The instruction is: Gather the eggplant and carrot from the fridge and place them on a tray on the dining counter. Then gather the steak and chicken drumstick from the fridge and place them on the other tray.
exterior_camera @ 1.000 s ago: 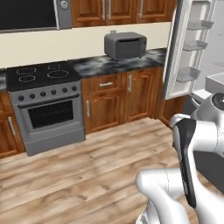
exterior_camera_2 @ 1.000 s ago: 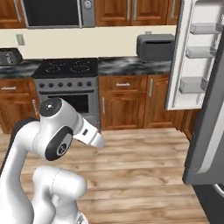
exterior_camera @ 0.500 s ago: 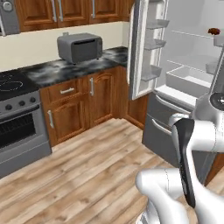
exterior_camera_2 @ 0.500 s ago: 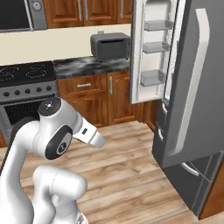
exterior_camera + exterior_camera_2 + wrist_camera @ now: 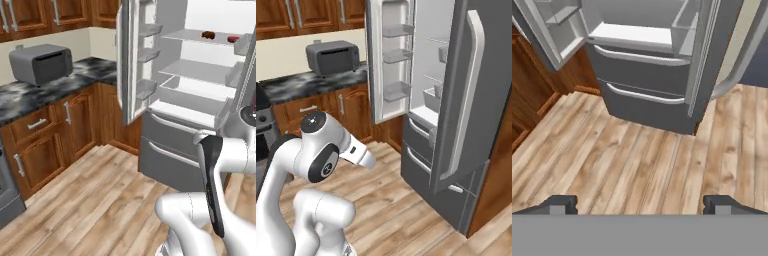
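1. At the far left of the left base view, a grey toaster oven [image 5: 41,63] sits on a dark marbled counter [image 5: 55,95].
2. Under that counter are brown wood cabinets [image 5: 50,135] with small white handles.
3. Next comes the fridge [image 5: 185,100], tall and grey. Both of its doors are open.
4. The left door [image 5: 134,60] swings out toward the counter. It has white shelves on its inside.
5. The inside of the fridge is white, with flat shelves one above the other.
6. On the top shelf, far back and to the right, lie two small dark reddish things [image 5: 208,35]. They are too small to tell what they are.
7. Below the shelves are two grey drawers [image 5: 170,145], both closed, each with a long white handle.
8. In the right base view, the right door [image 5: 466,95] stands open close to the camera, with its long white handle facing out.
9. The robot's white arm [image 5: 215,200] is folded low in front of the fridge, over the light wood floor [image 5: 100,200].
10. In the hand view, the gripper [image 5: 639,204] points down at the floor, just in front of the fridge drawers [image 5: 642,75].
11. Its two dark fingertips [image 5: 559,204] stand far apart. The jaws are wide open and hold nothing.
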